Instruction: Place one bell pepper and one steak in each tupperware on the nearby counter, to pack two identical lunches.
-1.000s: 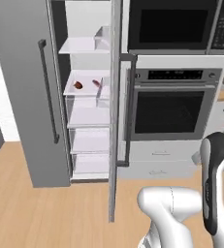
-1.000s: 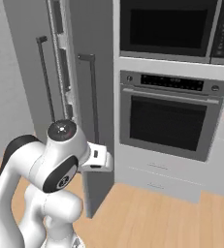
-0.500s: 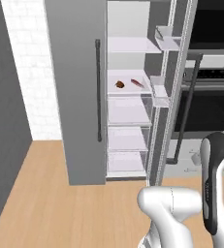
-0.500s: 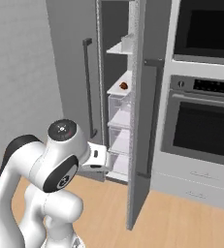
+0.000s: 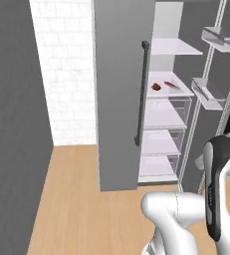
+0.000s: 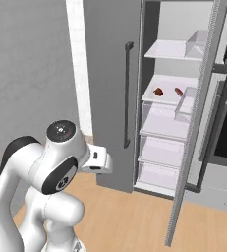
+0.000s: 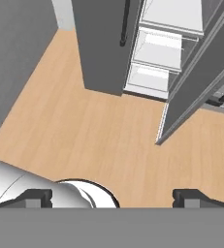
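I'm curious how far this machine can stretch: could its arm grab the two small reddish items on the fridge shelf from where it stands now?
Probably not yet. The reddish items lie on a middle shelf with the fridge door open, so nothing blocks them, but the open gripper points down at the floor, well back.

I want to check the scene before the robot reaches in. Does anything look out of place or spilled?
Nothing looks spilled or damaged. The fridge door stands open, and two small food items lie apart on a middle shelf. The wooden floor looks clean. The claw is open and holds nothing.
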Controlling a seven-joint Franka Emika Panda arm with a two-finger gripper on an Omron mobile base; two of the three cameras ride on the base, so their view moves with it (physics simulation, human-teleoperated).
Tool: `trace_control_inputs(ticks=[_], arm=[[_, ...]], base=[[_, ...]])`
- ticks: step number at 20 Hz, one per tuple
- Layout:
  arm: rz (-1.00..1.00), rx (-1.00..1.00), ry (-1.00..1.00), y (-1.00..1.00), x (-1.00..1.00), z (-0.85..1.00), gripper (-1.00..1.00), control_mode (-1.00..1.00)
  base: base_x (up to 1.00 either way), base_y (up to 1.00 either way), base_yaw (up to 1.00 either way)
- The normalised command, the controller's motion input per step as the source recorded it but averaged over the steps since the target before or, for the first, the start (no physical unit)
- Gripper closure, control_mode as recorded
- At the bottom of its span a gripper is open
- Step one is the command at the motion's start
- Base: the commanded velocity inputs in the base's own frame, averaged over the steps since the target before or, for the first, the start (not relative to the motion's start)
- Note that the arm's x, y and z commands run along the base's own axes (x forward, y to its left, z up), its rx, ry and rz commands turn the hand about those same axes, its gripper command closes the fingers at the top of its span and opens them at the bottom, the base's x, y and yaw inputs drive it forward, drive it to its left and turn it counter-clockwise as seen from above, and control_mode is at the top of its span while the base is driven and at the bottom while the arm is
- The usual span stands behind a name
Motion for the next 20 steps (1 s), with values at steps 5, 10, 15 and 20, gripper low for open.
trace_control_inputs(ticks=[5,10,15,20], arm=[[0.00,0.00,0.00,0.00,0.00,0.00,-1.00,1.00],[0.00,0.00,0.00,0.00,0.00,0.00,-1.00,1.00],[0.00,0.00,0.00,0.00,0.00,0.00,-1.00,1.00],[0.00,0.00,0.00,0.00,0.00,0.00,-1.00,1.00]], base=[[0.84,0.00,-0.24],[1.00,-0.11,-0.21],[0.80,-0.22,-0.14],[0.42,-0.36,0.01]])
